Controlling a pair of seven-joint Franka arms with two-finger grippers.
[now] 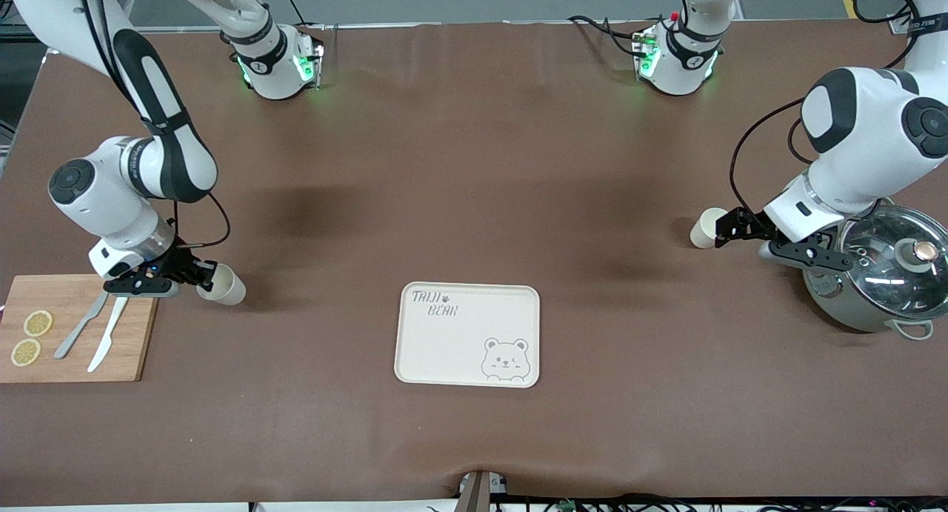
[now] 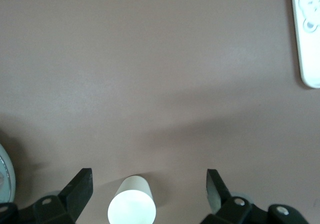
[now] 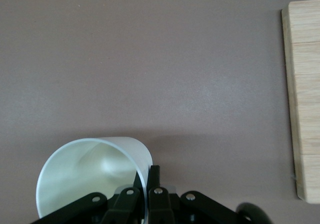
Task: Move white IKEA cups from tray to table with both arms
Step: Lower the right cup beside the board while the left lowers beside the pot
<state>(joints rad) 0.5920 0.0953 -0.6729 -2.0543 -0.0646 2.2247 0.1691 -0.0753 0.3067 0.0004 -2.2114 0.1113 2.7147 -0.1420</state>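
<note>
One white IKEA cup [image 1: 224, 285] is tilted low over the table beside the wooden board. My right gripper [image 1: 198, 275] is shut on its rim wall. In the right wrist view the cup [image 3: 85, 176] opens toward the camera, and the right gripper [image 3: 148, 178] pinches its wall with one finger inside and one outside. The other cup [image 1: 707, 227] rests on the table toward the left arm's end, beside the pot. My left gripper [image 1: 729, 226] stands open well above it. In the left wrist view this cup [image 2: 132, 206] appears between the wide fingers [image 2: 80, 190] of the left gripper [image 2: 148, 186], touching neither.
A cream bear tray [image 1: 415, 349] lies mid-table, nearer the front camera, and its edge [image 2: 306, 54] shows in the left wrist view. A wooden cutting board [image 1: 129, 349] [image 3: 305, 99] carries lemon slices [image 1: 37, 323] and a knife [image 1: 109, 333]. A steel pot with glass lid [image 1: 881, 275] stands under the left arm.
</note>
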